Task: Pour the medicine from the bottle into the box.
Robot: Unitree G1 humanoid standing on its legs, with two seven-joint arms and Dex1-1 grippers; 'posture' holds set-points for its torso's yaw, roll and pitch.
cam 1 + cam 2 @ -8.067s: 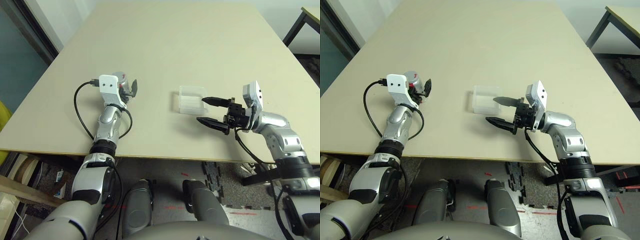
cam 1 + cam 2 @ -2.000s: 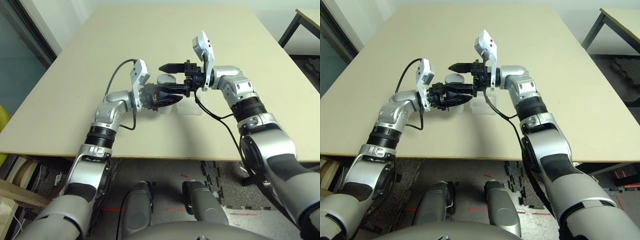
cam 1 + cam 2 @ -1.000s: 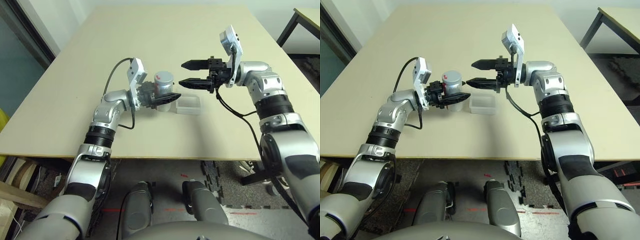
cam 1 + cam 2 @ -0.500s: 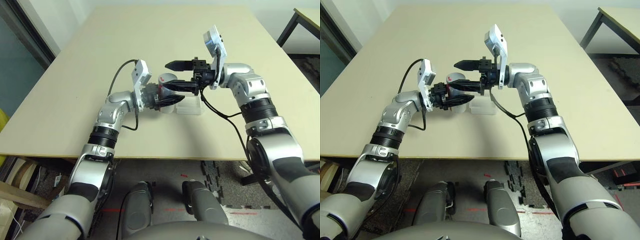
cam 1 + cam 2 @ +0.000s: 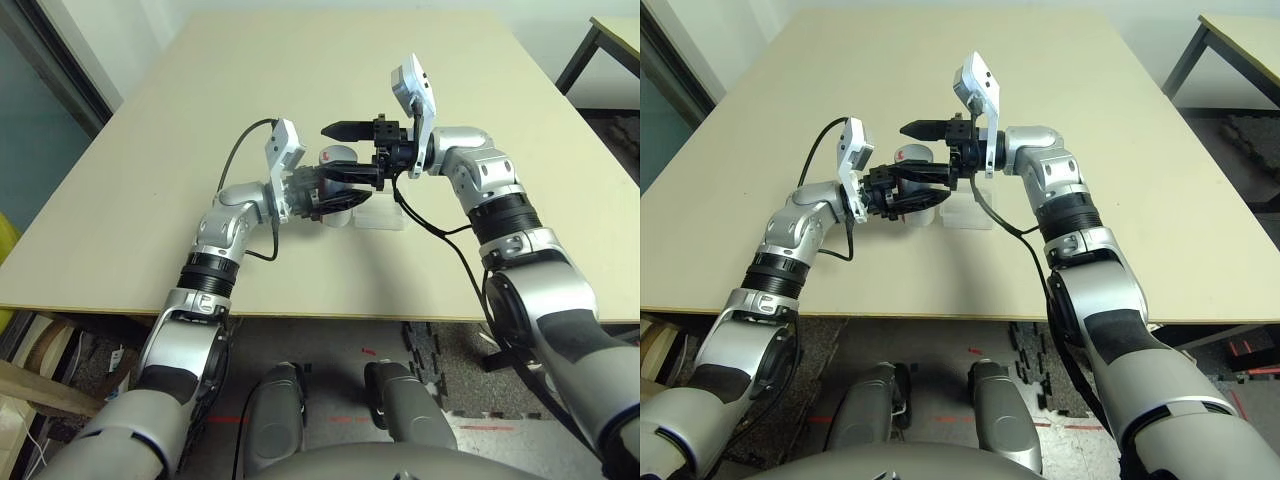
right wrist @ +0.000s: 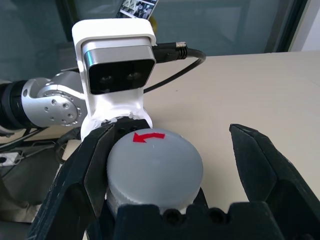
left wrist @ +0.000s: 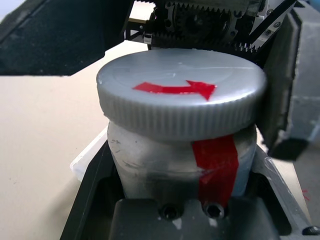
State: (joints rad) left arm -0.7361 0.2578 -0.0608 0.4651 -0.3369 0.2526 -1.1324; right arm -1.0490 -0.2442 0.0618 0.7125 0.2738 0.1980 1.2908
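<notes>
Pale bench (image 5: 300, 80), capped bottle clasped upright

Near the bench's front edge, left of its middle, the left gripper (image 5: 335, 198) is closed around the bottle (image 7: 175, 165). Just beside it sits the clear box (image 5: 380, 212). The right gripper (image 6: 215, 170) stands wide open around the grey cap (image 6: 155, 170), gripping nothing. Beyond, bare benchtop runs to its far edge.

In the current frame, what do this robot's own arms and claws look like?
Both arms are silver-grey, with rounded shells, darker grey inset panels and ribbed black bands near the wrists. The left claw and right claw are black with tapering, pointed fingers. Each wrist carries an upright white bracket with a camera, and a thin black cable loops from it along the arm.
</notes>
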